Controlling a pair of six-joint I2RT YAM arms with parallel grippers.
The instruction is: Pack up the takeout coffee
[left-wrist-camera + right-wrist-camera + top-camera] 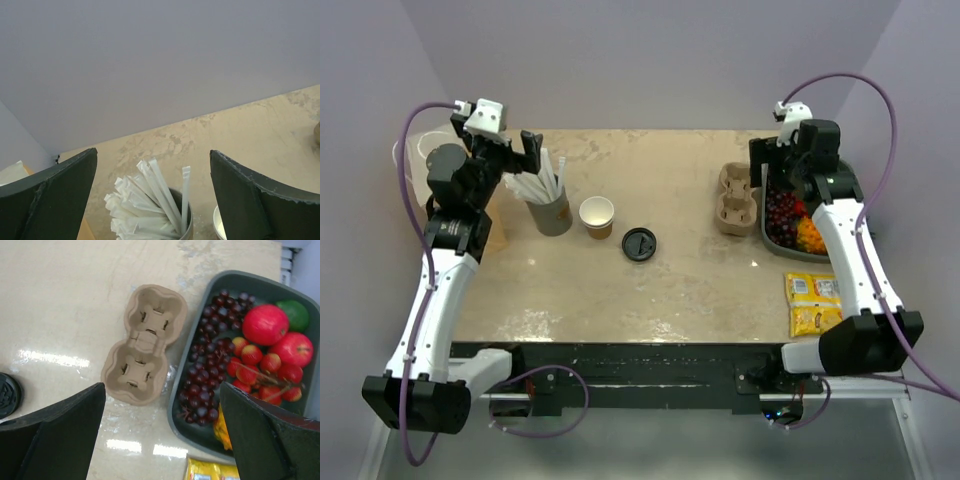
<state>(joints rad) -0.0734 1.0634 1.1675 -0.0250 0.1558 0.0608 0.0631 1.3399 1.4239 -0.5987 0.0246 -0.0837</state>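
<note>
Grey straw cup (552, 215), pulp cup carrier (145, 342), fruit tray (245, 282), yellow packets (813, 304)

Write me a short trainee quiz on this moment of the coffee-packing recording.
1. True or false: the black lid sits on the brown cup.
2. What does the grey cup hold? A) white straws B) grapes C) yellow packets
3. How do the left gripper and right gripper stand?
Key: 1 false, the lid lies on the table beside the cup; 2 A; 3 both open, holding nothing.
</note>
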